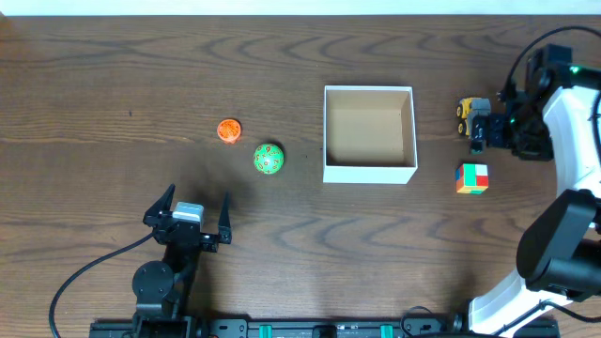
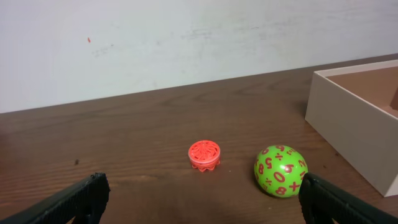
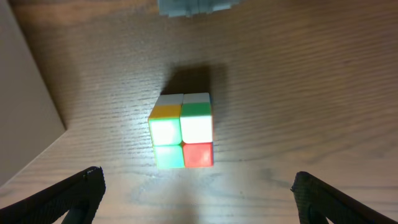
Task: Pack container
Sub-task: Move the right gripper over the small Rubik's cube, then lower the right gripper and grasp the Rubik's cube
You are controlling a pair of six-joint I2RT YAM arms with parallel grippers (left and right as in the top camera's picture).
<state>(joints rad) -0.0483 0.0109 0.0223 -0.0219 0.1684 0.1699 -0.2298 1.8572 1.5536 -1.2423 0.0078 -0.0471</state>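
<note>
The container [image 1: 369,173] is a square open-top box with white walls and a brown inside, standing empty at the table's middle right. Its corner shows in the left wrist view [image 2: 348,134] and its wall in the right wrist view [image 3: 25,106]. An orange gear-shaped toy [image 1: 228,130] [image 2: 204,154] and a green number ball [image 1: 269,160] [image 2: 280,171] lie left of it. A coloured cube [image 1: 472,177] [image 3: 182,130] and a yellow toy truck [image 1: 469,111] lie right of it. My left gripper [image 1: 197,199] [image 2: 199,202] is open and empty, short of the ball. My right gripper [image 1: 485,131] [image 3: 199,199] is open and empty over the cube.
A grey object [image 3: 196,6] sits at the top edge of the right wrist view, beyond the cube. A black cable [image 1: 84,272] trails from the left arm at the front left. The right arm's white body [image 1: 573,141] stands along the right edge.
</note>
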